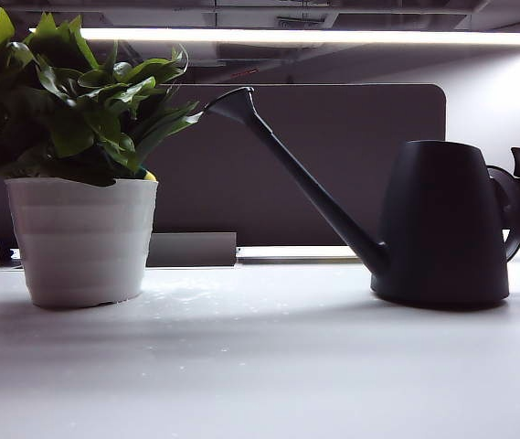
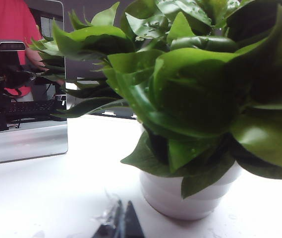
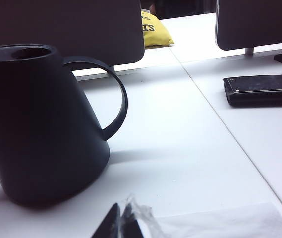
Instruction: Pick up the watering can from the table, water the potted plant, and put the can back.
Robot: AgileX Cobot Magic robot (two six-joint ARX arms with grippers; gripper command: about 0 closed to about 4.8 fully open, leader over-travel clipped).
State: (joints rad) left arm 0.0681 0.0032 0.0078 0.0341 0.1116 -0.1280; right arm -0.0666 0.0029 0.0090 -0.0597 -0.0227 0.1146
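The matte black watering can [image 1: 442, 224] stands upright on the right of the white table [image 1: 260, 366]. Its long spout [image 1: 241, 102] slants up toward the potted plant [image 1: 77, 137], leafy green in a white ribbed pot, at the left. Neither gripper shows in the exterior view. My left gripper [image 2: 122, 223] sits low over the table a short way in front of the potted plant [image 2: 195, 89], fingertips together, holding nothing. My right gripper [image 3: 121, 220] is shut and empty too, close to the can [image 3: 41, 124] on the side of its loop handle [image 3: 118, 99], not touching it.
A dark partition panel [image 1: 333, 165] stands behind the can and plant. A black flat case [image 3: 262, 89] lies on the neighbouring desk beyond a seam, and a yellow bag [image 3: 155, 29] farther back. White paper [image 3: 220, 223] lies beside my right gripper. A monitor [image 2: 24, 79] reflects a person in red.
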